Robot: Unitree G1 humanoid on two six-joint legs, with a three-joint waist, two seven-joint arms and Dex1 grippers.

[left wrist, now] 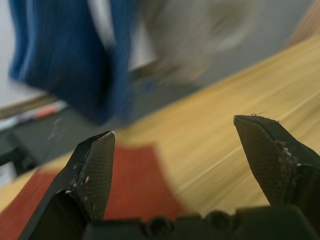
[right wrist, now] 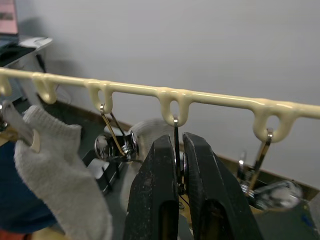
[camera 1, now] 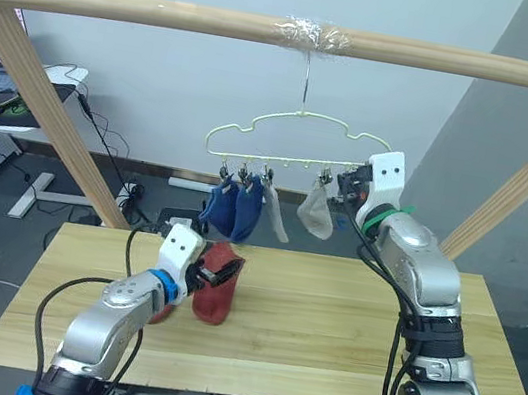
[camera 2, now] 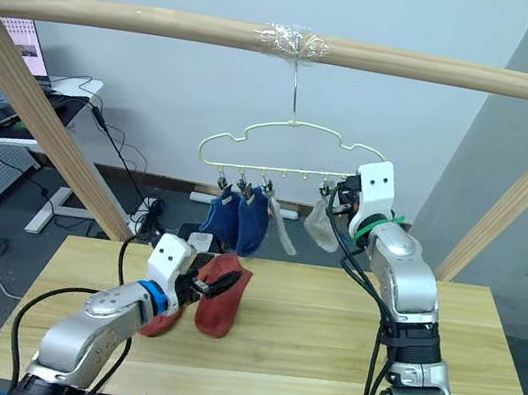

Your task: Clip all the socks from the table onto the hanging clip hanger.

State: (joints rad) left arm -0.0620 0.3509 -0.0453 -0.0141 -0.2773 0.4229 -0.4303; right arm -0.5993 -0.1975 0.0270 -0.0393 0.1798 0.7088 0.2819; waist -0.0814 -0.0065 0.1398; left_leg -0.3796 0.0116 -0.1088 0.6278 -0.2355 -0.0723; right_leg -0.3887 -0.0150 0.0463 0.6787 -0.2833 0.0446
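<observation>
Socks hang clipped on the yellow hanger: two blue socks and two grey socks. The right gripper pinches a metal clip. The left gripper, jaws wide apart and empty, hovers over a red sock on the table.

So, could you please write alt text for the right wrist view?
The right gripper pinches a metal clip hanging from the pale-yellow clip hanger. A light grey sock hangs clipped beside it.
</observation>
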